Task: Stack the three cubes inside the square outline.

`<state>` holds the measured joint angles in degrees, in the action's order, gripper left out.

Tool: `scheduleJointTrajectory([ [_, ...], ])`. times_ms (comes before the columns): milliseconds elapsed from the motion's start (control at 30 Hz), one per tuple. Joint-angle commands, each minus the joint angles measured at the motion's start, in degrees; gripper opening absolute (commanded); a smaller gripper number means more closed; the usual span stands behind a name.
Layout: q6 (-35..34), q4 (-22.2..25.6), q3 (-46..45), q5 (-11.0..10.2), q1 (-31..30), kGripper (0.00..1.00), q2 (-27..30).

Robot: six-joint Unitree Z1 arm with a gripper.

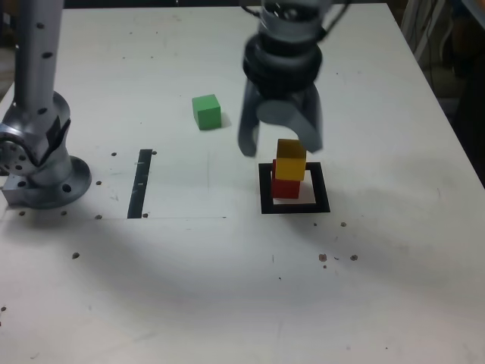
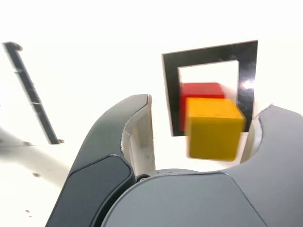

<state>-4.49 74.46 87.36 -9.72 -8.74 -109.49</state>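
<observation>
Yellow cube (image 1: 291, 160) sits on the red cube (image 1: 285, 186) inside the square outline (image 1: 265, 188), slightly offset, probably just short of square alignment. Gripper (image 1: 280, 144) hangs above with jaws spread, holding nothing, apparently to leave the stack free. Green cube (image 1: 206, 111), matte, lies well apart on the table (image 1: 227, 288).

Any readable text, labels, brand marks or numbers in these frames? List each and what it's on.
None: no text can be read in either view.
The red cube, yellow cube and green cube have plain faces.
The square outline and the black strip are plain marks, with no lettering.
The gripper and the arm base show no legible label or brand.
</observation>
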Motion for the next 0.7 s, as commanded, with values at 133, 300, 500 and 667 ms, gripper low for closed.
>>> scheduleJointTrajectory([
  [133,2.72,1.59,-6.84,-2.58,5.03,0.99,11.15],
  [300,2.29,0.47,-14.86,-3.14,13.45,0.99,16.34],
  [500,2.54,-2.84,-20.19,-3.63,22.86,0.98,16.74],
  [667,3.69,-7.55,-22.4,-3.81,25.98,0.98,13.75],
])
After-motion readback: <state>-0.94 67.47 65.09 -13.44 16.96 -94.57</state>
